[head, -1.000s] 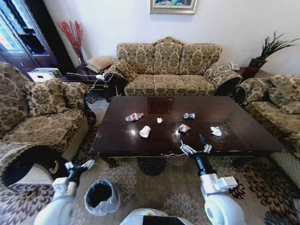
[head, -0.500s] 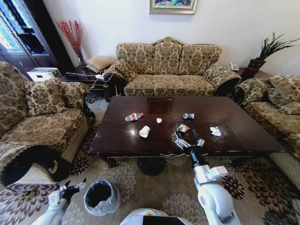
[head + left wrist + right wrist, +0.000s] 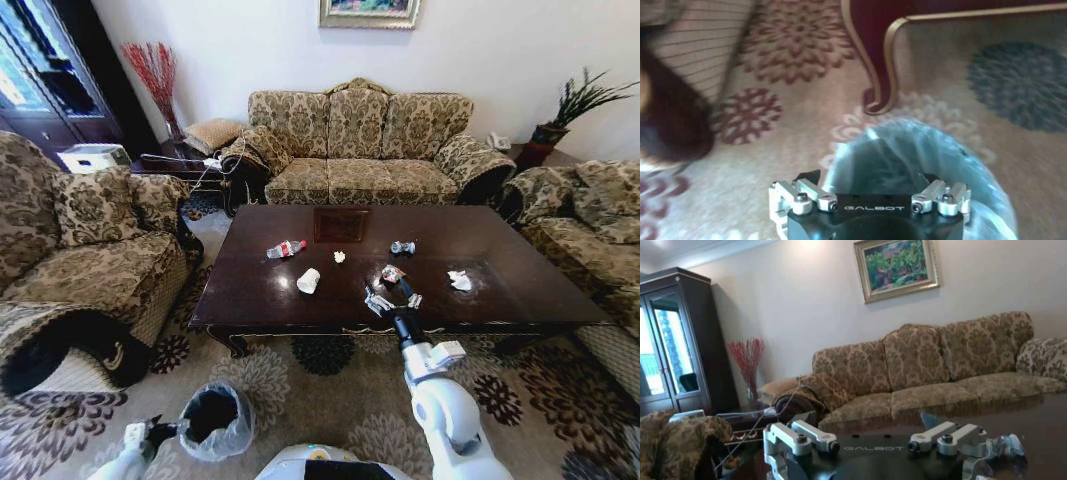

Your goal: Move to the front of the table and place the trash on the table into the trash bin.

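The dark glossy table (image 3: 270, 300) carries the trash: a clear bottle (image 3: 286, 248) with a red label, a white paper cup (image 3: 308, 281), a small scrap (image 3: 340, 257), a crumpled wrapper (image 3: 391, 271), a clear crumpled piece (image 3: 402, 246) and a white tissue (image 3: 460, 280). My right gripper (image 3: 393, 297) (image 3: 873, 436) hovers open over the table's near edge, just on my side of the wrapper. The black trash bin (image 3: 215, 420) (image 3: 920, 165) with its translucent bag stands on the carpet at lower left. Beside it hangs my left gripper (image 3: 158, 431) (image 3: 870, 194), open and holding nothing.
Patterned sofas ring the table: a long one (image 3: 360, 140) behind, an armchair (image 3: 90, 240) on the left and another (image 3: 600, 230) on the right. A carved table leg (image 3: 880, 75) stands just past the bin. Floral carpet (image 3: 330, 400) lies between me and the table.
My right gripper has moved left and farther over the table, closing in on the wrapper. My left arm has dropped down and back, ending beside the trash bin.
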`<state>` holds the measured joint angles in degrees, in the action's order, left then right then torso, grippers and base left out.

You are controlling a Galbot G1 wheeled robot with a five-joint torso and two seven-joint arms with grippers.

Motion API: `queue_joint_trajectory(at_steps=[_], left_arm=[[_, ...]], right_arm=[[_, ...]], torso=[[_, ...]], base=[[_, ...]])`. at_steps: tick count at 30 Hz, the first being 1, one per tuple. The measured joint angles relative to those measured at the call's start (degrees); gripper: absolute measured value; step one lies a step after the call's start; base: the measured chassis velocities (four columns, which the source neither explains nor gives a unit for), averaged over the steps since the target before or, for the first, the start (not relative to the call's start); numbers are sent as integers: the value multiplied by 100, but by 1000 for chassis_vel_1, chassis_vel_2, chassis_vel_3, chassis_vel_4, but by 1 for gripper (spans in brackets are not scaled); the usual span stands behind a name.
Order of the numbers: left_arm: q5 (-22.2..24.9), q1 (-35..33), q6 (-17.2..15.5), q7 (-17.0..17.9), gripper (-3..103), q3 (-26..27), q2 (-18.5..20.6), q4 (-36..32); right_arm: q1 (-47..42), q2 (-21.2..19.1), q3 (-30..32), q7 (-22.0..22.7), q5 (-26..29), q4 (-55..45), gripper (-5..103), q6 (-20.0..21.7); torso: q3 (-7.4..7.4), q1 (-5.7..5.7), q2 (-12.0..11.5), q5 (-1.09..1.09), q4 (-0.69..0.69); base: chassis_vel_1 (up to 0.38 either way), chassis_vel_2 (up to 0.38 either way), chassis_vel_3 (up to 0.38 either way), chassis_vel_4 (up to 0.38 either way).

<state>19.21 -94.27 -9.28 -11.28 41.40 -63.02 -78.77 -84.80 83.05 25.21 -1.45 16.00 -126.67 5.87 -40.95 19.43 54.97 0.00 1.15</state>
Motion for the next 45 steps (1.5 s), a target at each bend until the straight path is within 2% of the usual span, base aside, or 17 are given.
queue_joint_trajectory(at_steps=[5, 7, 8, 10, 16, 19, 24, 27, 34, 38, 40, 45], left_arm=[[-359, 185, 268, -148, 94, -175, -32, 295], [-470, 429, 568, -212, 93, -323, -25, 666], [-470, 429, 568, -212, 93, -323, -25, 666], [-600, 661, 782, -259, 94, -436, 13, 1055], [-694, 910, 946, -233, 94, -494, 36, 1501], [-718, 1051, 1126, -139, 93, -443, 72, 1860], [-634, 1198, 1205, -145, 95, -490, 207, 2206], [-682, 1423, 1437, -209, 95, -575, 276, 2655], [-680, 1720, 1550, -308, 93, -748, 305, 3143], [-611, 1927, 1593, -475, 93, -914, 301, 3402], [-710, 2226, 1832, -634, 91, -971, 224, 3856], [-809, 2458, 1886, -719, 94, -972, 180, 4107]], right_arm=[[-21, 5, 2, 0, 1, 39, 100, -44], [-100, -42, 1, -5, 1, 15, 100, -48], [-100, -42, 1, -5, 1, 15, 100, -48], [-224, -83, 9, -15, -8, -16, 100, -59], [-359, -81, 18, -18, -33, -57, 100, -80], [-320, -33, -27, -17, -33, 7, 100, -84], [-180, 17, -117, -18, -59, 134, 100, -84], [-109, 53, -156, -17, -73, 248, 100, -118], [-111, 119, -212, -22, -137, 348, 100, -197], [-137, 109, -219, -24, -166, 386, 100, -235], [-169, 63, -211, -25, -160, 385, 100, -245], [-215, 13, -191, -26, -131, 375, 100, -271]], torso=[[0, 0, 0, 1, 1], [0, 0, 0, 0, 1], [0, 0, 0, 0, 1], [0, 0, 0, 1, 0], [0, 0, 0, 0, 0], [0, 0, 0, 1, 0], [0, 0, 0, 1, 1], [0, 0, 0, 0, 1], [0, 0, 0, 0, 1], [0, 0, 0, 1, 1], [0, 0, 0, -2, 1], [0, 0, 0, 2, 0]], base=[[0, 0, 0, 0], [0, 0, 0, 0], [0, 0, 0, 0], [0, 0, 0, 0], [0, 0, 0, 0], [0, 0, 0, 0], [0, 0, 0, 0], [0, 0, 0, 0], [0, 0, 0, 0], [0, 0, 0, 0], [0, 0, 0, 0], [0, 0, 0, 0]])
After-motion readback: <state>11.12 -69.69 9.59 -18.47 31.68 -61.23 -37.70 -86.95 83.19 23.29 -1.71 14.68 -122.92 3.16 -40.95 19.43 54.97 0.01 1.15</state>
